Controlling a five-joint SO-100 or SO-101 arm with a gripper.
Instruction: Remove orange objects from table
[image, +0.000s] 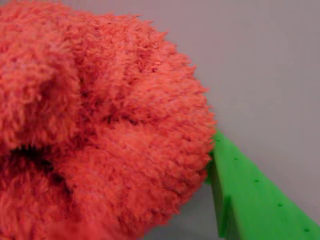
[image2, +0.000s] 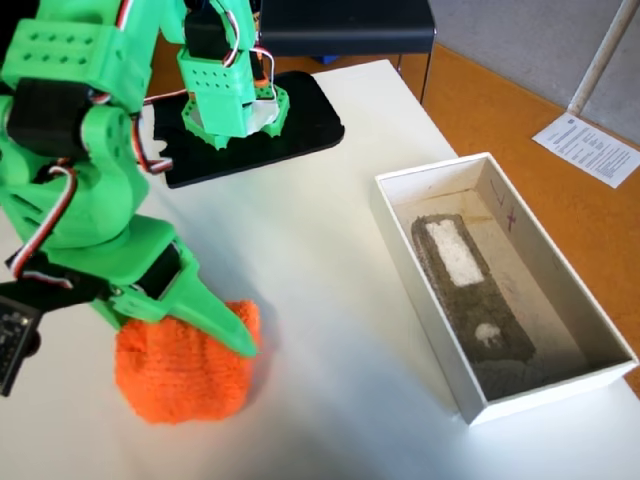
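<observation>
The orange fuzzy cloth lump (image2: 180, 375) rests on the pale tabletop (image2: 330, 260) at the front left of the fixed view. It fills most of the wrist view (image: 100, 125). My green gripper (image2: 205, 335) is down on the lump. One finger (image2: 215, 320) lies across the lump's top right side and shows in the wrist view (image: 250, 200) touching the lump's edge. The other finger is hidden behind the cloth, so I cannot tell how the jaws stand.
A white cardboard box (image2: 437, 167) stands on the right of the table with a dark grey block (image2: 465, 300) inside. A black flat slab (image2: 310, 120) lies at the back under a green arm part (image2: 228, 90). Paper (image2: 595, 148) lies on the orange-brown floor.
</observation>
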